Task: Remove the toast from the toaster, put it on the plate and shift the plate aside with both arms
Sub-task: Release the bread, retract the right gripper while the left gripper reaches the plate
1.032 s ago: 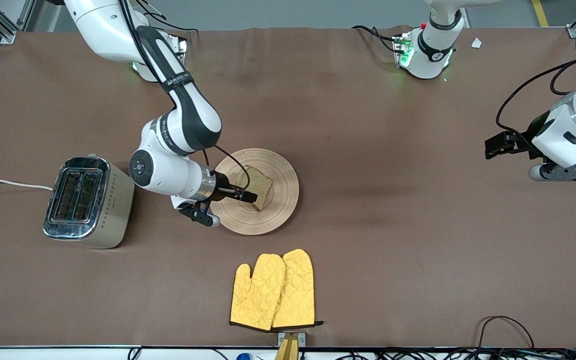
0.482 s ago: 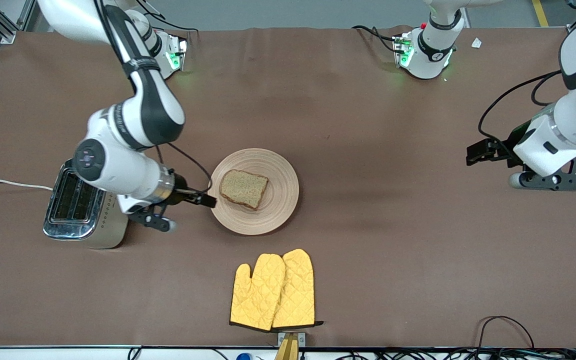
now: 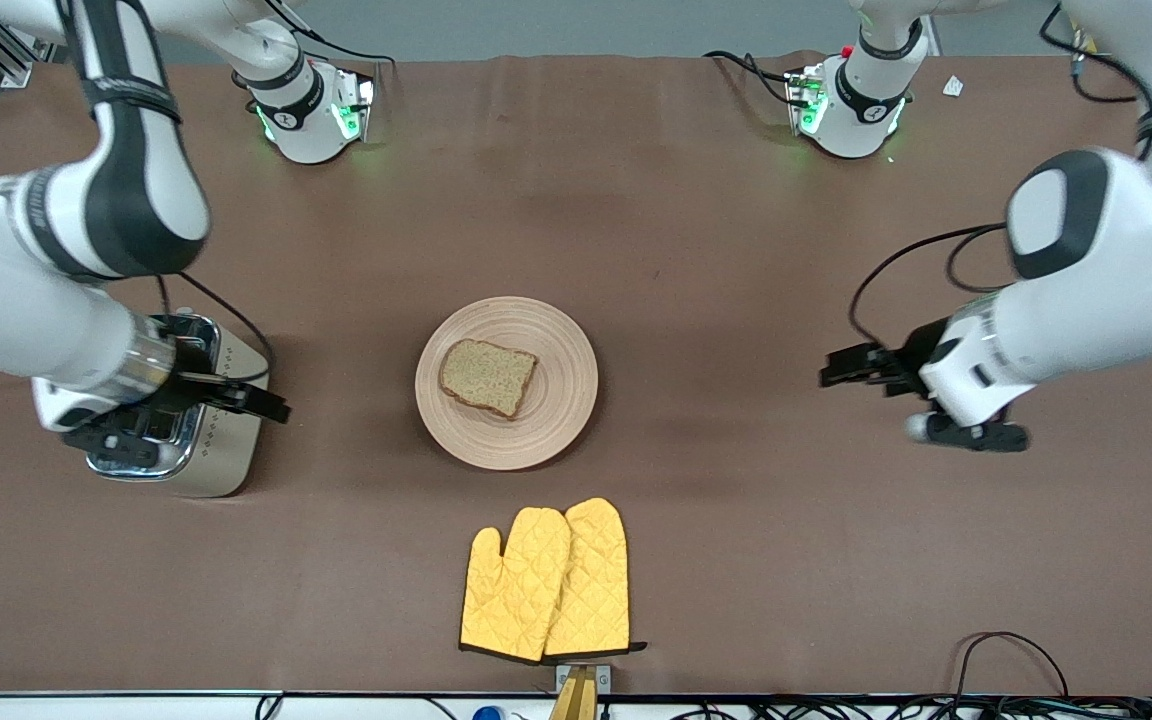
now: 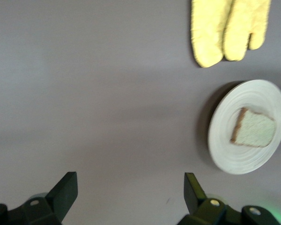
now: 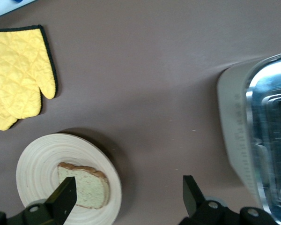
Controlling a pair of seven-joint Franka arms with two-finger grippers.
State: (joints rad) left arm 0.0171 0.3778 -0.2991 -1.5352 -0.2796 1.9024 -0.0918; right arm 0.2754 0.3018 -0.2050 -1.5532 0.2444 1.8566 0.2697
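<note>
The toast (image 3: 488, 377) lies flat on the round wooden plate (image 3: 558, 402) in the middle of the table. My right gripper (image 3: 261, 400) is open and empty, over the toaster's edge on the plate's side, apart from the plate. My left gripper (image 3: 836, 368) is open and empty, over bare table between the plate and the left arm's end. The left wrist view shows its gripper (image 4: 130, 187), the plate (image 4: 223, 154) and the toast (image 4: 254, 132). The right wrist view shows its gripper (image 5: 129, 197), the plate (image 5: 42, 154) and the toast (image 5: 86, 187).
A silver two-slot toaster (image 3: 201, 455) stands toward the right arm's end, partly under the right arm; it also shows in the right wrist view (image 5: 262, 131). A pair of yellow oven mitts (image 3: 548, 582) lies nearer to the front camera than the plate.
My right gripper let go of the toast, which now lies flat on the plate, and drew back over the toaster. My left arm moved in toward the plate.
</note>
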